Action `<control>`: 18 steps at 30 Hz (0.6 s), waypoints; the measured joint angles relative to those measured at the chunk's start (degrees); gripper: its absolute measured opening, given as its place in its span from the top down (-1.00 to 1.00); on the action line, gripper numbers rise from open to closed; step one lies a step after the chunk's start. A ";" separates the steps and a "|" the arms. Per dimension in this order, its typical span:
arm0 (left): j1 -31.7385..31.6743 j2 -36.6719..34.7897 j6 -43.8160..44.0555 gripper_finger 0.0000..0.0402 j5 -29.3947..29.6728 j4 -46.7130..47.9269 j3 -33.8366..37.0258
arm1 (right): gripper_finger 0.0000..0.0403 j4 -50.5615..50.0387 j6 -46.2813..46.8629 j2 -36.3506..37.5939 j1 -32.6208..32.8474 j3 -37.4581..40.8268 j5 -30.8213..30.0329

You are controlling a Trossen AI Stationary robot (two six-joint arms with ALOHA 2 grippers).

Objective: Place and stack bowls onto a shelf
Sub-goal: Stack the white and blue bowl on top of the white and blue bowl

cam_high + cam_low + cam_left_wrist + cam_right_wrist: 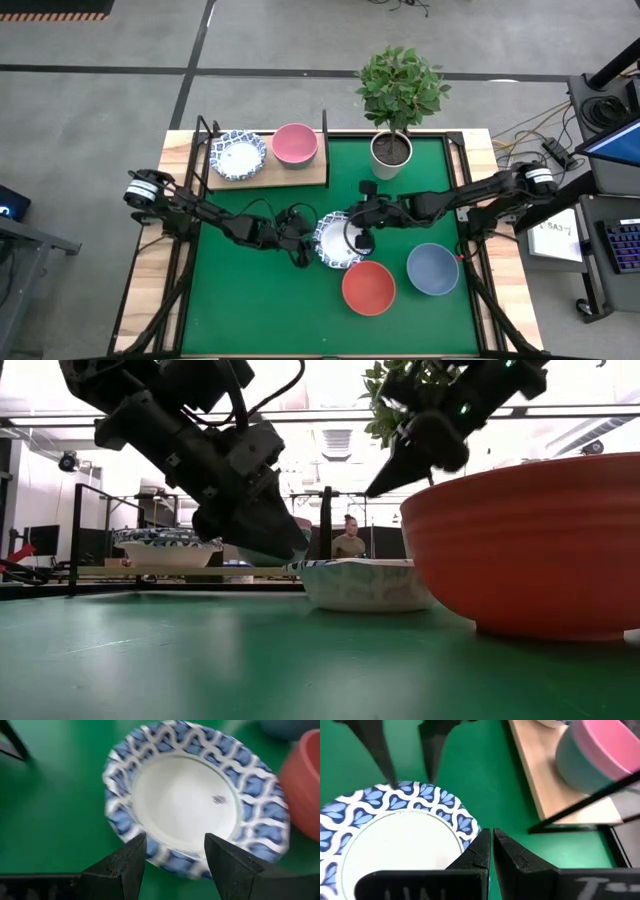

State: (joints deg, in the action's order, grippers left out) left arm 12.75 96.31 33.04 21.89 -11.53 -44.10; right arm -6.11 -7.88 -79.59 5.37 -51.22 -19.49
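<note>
Bowls dotted a green mat [260, 300] as two dark arms met over one of them at mid-table. A white bowl with a blue patterned rim [338, 240] sat flat on the mat between the two claws. The left gripper [303, 246] hung just off the bowl's 9 o'clock edge with its fingers [125, 865] partly open and nothing between them; in the left wrist view the near rim lay right at the fingertips. The right gripper [362, 228] hovered over the bowl's 2 o'clock edge, its fingers [479, 851] pressed together and empty.

A red bowl [368, 287] stood close by at the patterned bowl's 5 o'clock, and a grey-blue bowl [433, 268] lay beyond it at about 4 o'clock, apart from the red one. The shelf [266, 175], a light wooden board with thin black uprights, lay at 11 o'clock, well apart, carrying a second blue-rimmed bowl [238, 154] and a pink bowl [295, 143] side by side. A potted plant [392, 148] stood at 1 o'clock, behind the right arm. Between the central bowl and the shelf lay open mat, crossed only by the left arm. A person [348, 536] appeared in the room beyond the table.
</note>
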 joint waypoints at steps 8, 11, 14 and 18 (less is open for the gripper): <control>-0.21 -0.08 7.91 0.09 -1.70 0.00 -0.01 | 0.96 -1.42 0.34 12.00 1.03 3.93 0.06; -0.28 -0.08 12.78 0.10 -1.59 0.15 -0.77 | 0.96 1.44 0.38 16.05 1.03 6.48 0.61; -0.73 -0.08 15.69 0.13 -1.59 1.01 -2.93 | 0.96 1.43 1.15 18.93 1.00 8.56 1.50; -2.33 -0.03 17.61 0.17 -1.46 9.26 -7.76 | 0.96 1.98 1.83 21.14 1.01 10.51 1.66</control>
State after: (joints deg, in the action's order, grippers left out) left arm 10.42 96.28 50.66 20.43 -2.27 -51.85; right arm -4.13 -6.04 -58.45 6.37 -40.72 -17.82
